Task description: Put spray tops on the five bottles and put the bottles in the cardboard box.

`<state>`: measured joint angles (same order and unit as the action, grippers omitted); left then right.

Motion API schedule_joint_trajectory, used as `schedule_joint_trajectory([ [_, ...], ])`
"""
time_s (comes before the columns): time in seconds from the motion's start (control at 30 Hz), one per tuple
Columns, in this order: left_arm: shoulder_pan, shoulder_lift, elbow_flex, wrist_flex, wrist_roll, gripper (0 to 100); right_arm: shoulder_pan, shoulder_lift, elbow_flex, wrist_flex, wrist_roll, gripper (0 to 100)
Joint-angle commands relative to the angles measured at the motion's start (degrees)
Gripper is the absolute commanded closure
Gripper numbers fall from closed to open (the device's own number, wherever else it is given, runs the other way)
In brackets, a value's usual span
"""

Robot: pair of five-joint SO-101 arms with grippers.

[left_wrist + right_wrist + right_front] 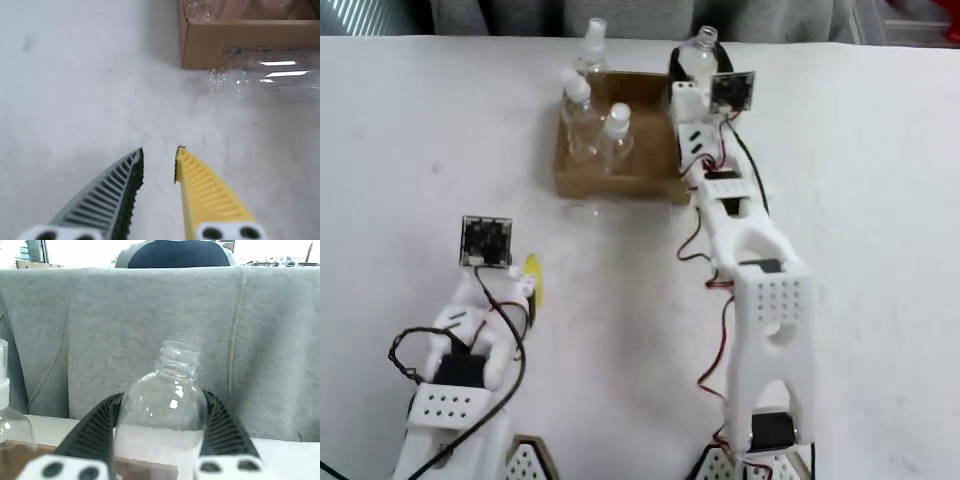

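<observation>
White table (410,130): brown cardboard box (620,186) sits at its far middle. Right claw (162,407) pinches a clear plastic bottle with bare threaded neck (176,365), upright, by the box's far right corner. Left claw (159,162), one grey finger and one yellow, is slightly spread with nothing between, over bare table well apart from the box. I see three spray-topped clear bottles (615,130) standing in the box. Another clear bottle (270,75) lies just beside its front wall.
</observation>
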<state>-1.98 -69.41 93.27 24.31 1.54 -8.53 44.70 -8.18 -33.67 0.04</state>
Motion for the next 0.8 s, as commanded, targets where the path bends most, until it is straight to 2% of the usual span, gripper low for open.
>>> schedule_joint_trajectory([
  [0.0,0.0,-1.1,-0.6,-1.4,0.4,88,1.7,-16.0,11.3,0.2,-0.9,98.2],
  [0.57,0.0,-1.1,-0.6,-1.3,0.4,88,3.2,-63.2,60.0,1.5,-0.5,98.2],
  [0.67,0.0,-1.1,-0.6,-1.2,0.4,88,3.3,-71.9,65.8,8.7,-0.5,98.2],
  [0.77,-0.1,-1.1,-0.6,-1.2,0.4,88,4.4,-78.9,66.5,21.5,-0.5,98.2],
])
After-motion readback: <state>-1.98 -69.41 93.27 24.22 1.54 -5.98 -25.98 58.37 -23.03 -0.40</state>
